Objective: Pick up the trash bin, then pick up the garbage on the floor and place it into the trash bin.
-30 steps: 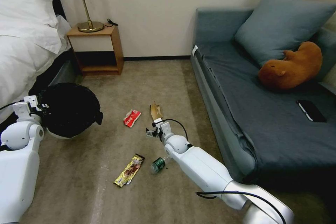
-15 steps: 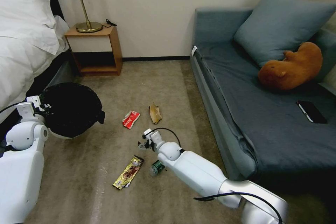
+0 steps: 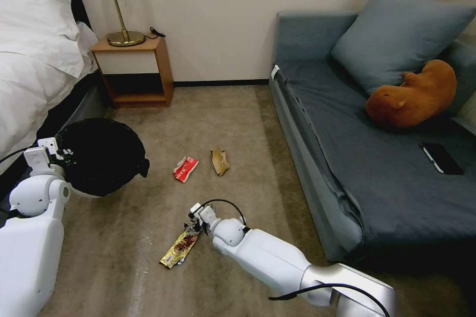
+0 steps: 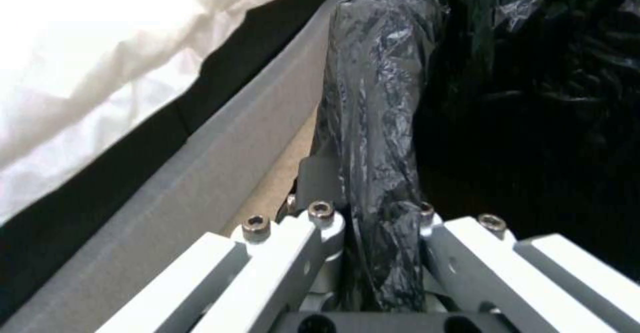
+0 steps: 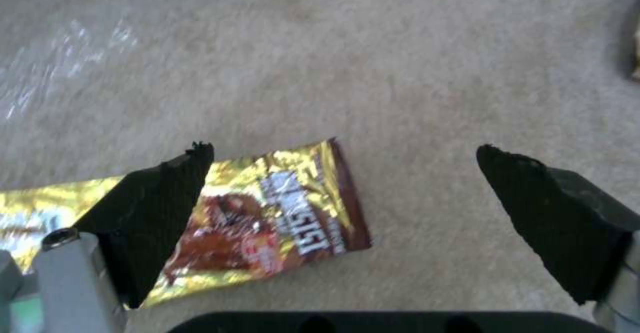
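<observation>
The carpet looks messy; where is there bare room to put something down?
Bare carpet runs between the nightstand and the sofa, and lies left of the gold wrapper. It is crowded around the red packet, the tan wrapper and the open right end effector over the gold wrapper.

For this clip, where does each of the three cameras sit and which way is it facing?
Head view: on the head, facing forward and down at the carpet, bed and sofa; both arms show.
Left wrist view: on the left arm, facing the trash bin beside the bed; left gripper shut on its black bag.
Right wrist view: on the right arm, facing down at the gold-brown snack wrapper; right gripper open.
Shared: head and right wrist views both show that wrapper.
</observation>
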Controlling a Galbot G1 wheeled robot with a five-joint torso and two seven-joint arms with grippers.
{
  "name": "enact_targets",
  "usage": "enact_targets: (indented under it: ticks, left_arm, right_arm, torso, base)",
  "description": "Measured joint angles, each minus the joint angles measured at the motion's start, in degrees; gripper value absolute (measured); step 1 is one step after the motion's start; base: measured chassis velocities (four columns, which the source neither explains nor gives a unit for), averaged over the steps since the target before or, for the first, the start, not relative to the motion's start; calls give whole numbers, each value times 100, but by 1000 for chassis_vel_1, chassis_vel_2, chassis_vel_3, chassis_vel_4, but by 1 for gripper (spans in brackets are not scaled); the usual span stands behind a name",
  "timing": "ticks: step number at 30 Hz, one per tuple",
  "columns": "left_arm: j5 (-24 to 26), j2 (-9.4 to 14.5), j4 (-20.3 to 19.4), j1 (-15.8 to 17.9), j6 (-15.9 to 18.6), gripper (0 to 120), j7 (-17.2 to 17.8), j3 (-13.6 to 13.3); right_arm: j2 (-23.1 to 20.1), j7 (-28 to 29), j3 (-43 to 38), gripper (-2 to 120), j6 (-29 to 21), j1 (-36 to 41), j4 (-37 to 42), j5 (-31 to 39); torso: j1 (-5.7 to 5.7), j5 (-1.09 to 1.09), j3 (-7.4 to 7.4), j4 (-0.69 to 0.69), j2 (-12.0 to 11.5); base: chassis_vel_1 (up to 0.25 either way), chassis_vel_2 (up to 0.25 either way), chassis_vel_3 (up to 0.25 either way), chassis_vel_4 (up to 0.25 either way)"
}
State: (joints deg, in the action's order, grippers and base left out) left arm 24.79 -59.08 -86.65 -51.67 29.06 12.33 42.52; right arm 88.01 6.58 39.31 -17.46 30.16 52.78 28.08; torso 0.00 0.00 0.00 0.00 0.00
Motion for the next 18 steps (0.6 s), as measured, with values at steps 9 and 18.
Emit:
enact_targets:
  ticks: [9, 18]
  left_arm:
    - [-99, -187, -97, -16, 2, 3, -7, -48]
    - [-156, -250, -96, -20, -37, 3, -66, -31]
  right_arm:
    - [27, -226, 497, 100, 6, -137, -162, -5]
    - [190, -347, 895, 100, 12, -114, -234, 0]
  torso:
    - [0, 0, 0, 0, 0]
    - [0, 0, 0, 1, 0]
  base:
    - [0, 0, 0, 0]
    - [0, 0, 0, 0]
